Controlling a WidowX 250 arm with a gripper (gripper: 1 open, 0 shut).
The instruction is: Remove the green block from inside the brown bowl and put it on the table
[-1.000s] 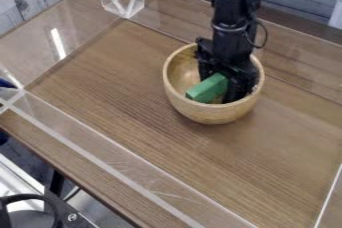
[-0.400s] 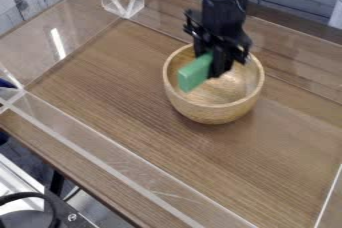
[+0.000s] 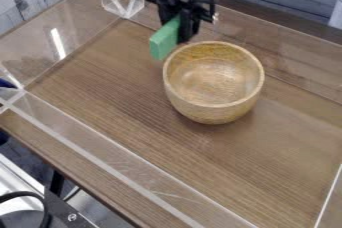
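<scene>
My gripper (image 3: 178, 22) hangs above the table, up and to the left of the brown bowl (image 3: 213, 81), and is shut on the green block (image 3: 164, 37). The block is a bright green bar, tilted, dangling from the black fingers in the air beyond the bowl's far-left rim. Light tan and round, the bowl sits right of centre on the table (image 3: 107, 92) with nothing inside it. The block touches neither bowl nor tabletop.
Low clear acrylic walls (image 3: 80, 142) run along the table's edges. A clear acrylic bracket (image 3: 123, 2) stands at the far left corner, close to the gripper. Bare wood-grain surface lies left of and in front of the bowl.
The gripper closed on the green block inside the bowl, lifted it out and carried it up and to the left, past the rim. The bowl stayed put.
</scene>
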